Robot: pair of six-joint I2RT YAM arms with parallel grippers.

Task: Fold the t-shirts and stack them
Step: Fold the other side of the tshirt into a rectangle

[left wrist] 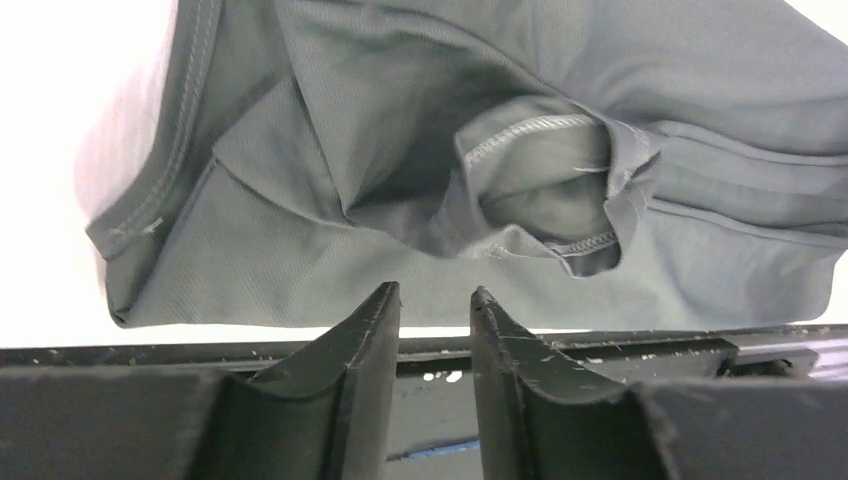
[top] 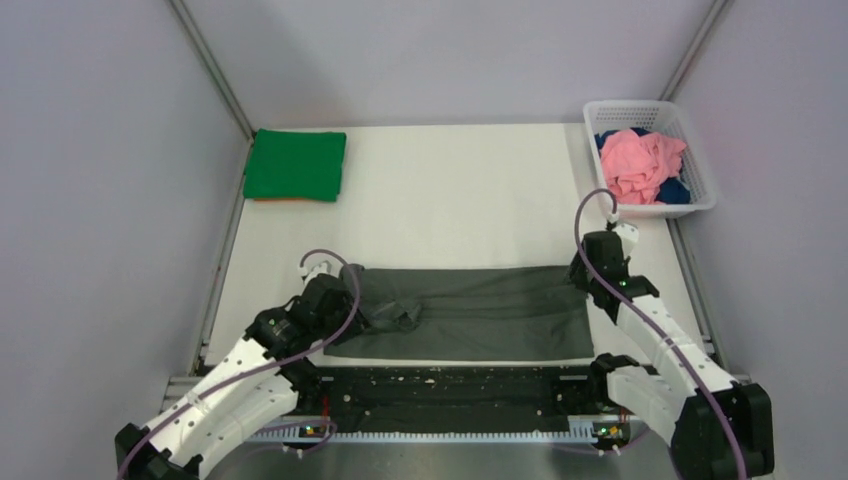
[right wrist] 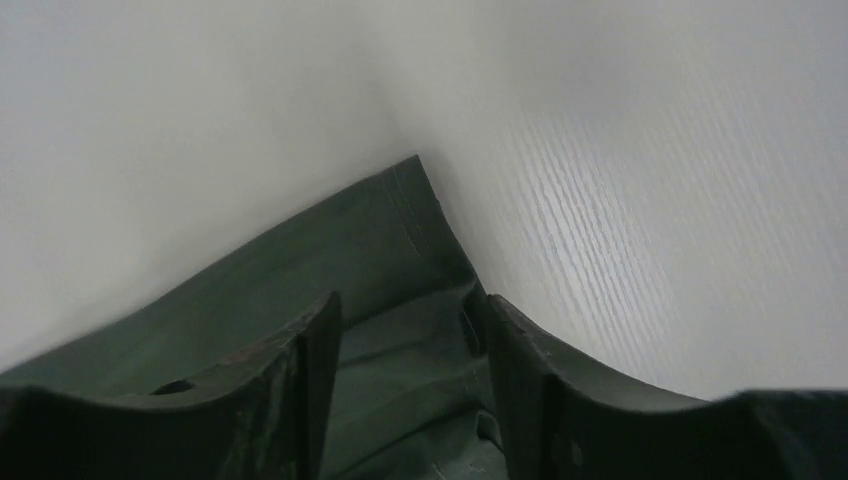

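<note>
A: Where does the dark grey t-shirt point(top: 480, 310) lie?
B: Spread flat across the near part of the worktop point(top: 460, 200), between the two arms.
A: And the left tool point(left wrist: 435, 292)?
B: At the shirt's left end, fingers a little apart and holding nothing. The bunched sleeve point(left wrist: 540, 190) lies just beyond the tips.
A: The right tool point(right wrist: 412, 300)?
B: Over the far right corner, fingers apart, with the cloth's corner lying between them.
A: The others?
B: The green t-shirt point(top: 295, 163) is folded at the far left. The pink t-shirt point(top: 640, 165) and the dark blue t-shirt point(top: 675, 190) are crumpled in the basket point(top: 640, 104).
</note>
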